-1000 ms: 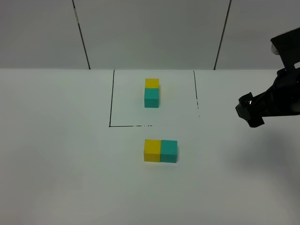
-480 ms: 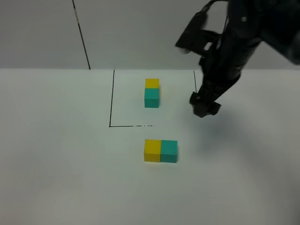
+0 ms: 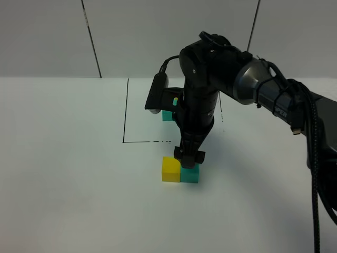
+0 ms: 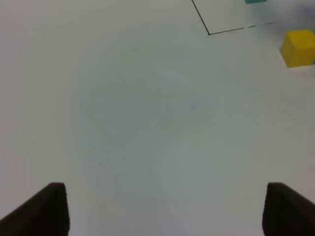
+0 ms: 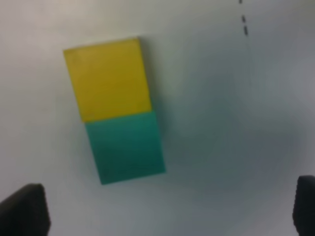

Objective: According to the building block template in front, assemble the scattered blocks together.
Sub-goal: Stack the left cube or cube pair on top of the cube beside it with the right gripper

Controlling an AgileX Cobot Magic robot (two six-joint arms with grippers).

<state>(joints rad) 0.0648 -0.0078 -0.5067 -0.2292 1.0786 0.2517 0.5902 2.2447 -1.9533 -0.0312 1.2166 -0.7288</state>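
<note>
Two touching blocks, yellow cube (image 3: 170, 169) and teal cube (image 3: 190, 175), lie under the right gripper (image 3: 190, 157), spread empty like the left gripper (image 4: 162, 211).

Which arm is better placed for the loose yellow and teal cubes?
Right. The right claw, open, hangs just above the teal cube beside the yellow cube; the left claw sits far off.

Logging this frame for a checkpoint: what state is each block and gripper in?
Yellow cube: flat on table, touching teal cube.
Teal cube: flat on table, beneath right gripper.
Template: mostly hidden behind right arm.
Right gripper: open, empty.
Left gripper: open, empty, over bare table.
</note>
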